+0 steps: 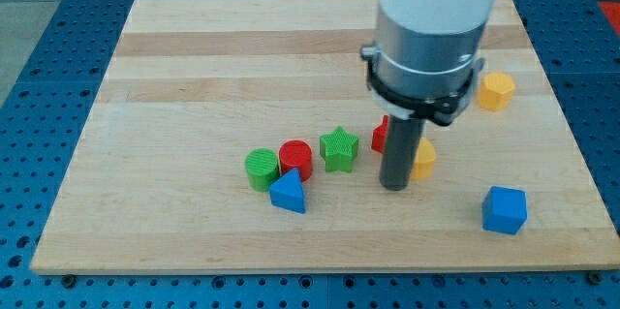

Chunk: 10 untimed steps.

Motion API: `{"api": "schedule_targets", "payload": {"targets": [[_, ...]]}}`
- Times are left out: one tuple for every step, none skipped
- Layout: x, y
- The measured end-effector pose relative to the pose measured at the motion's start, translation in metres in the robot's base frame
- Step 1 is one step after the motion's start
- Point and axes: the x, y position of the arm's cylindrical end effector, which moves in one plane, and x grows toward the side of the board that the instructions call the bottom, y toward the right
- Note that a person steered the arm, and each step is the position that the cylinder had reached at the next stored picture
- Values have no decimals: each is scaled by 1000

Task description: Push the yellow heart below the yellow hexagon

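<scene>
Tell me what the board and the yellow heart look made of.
Board: looks like pale wood, matte, with visible plank stripes and grain. Yellow heart, beside my tip: probably plastic, smooth and evenly coloured; mostly hidden by the rod, so uncertain.

My arm comes down from the counter's top edge, rod vertical; my tip (394, 187) rests on the counter, right of centre.
</scene>
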Motion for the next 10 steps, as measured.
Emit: {"api": "schedule_targets", "payload": {"targets": [[-5,25],[-8,43],[-11,37],[-15,30],[-31,30],[-43,33],[-46,47],[-46,59],[-46,69],[-45,76]]}}
